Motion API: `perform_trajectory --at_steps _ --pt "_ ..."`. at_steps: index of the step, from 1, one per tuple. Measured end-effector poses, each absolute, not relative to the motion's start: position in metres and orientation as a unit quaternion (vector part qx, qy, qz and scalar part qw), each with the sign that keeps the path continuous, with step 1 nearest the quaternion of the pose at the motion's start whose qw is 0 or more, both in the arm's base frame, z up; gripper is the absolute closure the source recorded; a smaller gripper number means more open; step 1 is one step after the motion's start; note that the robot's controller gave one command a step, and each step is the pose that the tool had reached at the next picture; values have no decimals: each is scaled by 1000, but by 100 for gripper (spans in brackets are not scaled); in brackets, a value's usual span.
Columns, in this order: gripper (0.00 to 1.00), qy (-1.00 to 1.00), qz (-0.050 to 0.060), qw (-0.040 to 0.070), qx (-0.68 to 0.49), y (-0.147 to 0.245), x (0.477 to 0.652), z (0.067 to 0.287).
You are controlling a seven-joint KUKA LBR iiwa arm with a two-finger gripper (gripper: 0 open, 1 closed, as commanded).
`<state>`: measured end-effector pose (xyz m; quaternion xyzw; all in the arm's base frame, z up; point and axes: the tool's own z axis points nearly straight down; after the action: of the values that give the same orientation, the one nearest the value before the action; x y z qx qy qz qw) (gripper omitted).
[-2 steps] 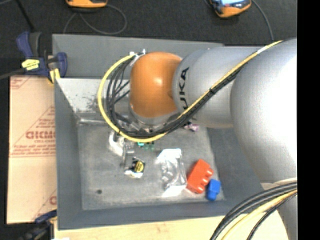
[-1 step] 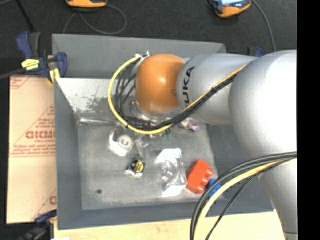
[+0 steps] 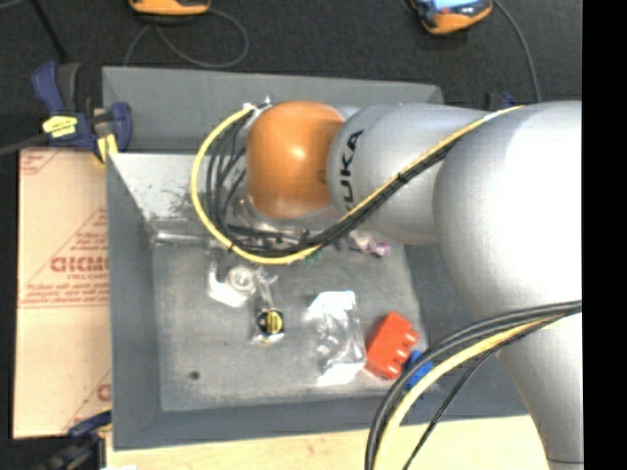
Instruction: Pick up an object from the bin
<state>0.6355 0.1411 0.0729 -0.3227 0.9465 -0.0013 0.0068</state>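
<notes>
My gripper point(image 3: 261, 284) pokes out from under the arm's wrist at the left middle of the bin, and most of it is hidden. Right beside it on the left lies a small white and silver roundish thing point(image 3: 228, 286), touching or nearly touching it. Just below the gripper a small black and yellow thing point(image 3: 266, 323) rests on the bin floor. A crumpled clear plastic bag point(image 3: 333, 333) lies to the right of that.
An orange block point(image 3: 392, 344) sits at the bag's right, with a blue thing point(image 3: 416, 368) at the arm's edge beside it. A small pink and purple thing point(image 3: 373, 249) lies near the far wall. The arm covers the bin's right and back.
</notes>
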Motion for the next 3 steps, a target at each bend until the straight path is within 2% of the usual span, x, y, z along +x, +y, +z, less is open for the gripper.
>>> perform_trajectory --at_steps 1,2,3 --pt "0 948 -1 9 -318 140 638 75" --pt "0 891 -2 3 -453 130 627 72" --pt "0 893 -1 5 -450 130 629 75"
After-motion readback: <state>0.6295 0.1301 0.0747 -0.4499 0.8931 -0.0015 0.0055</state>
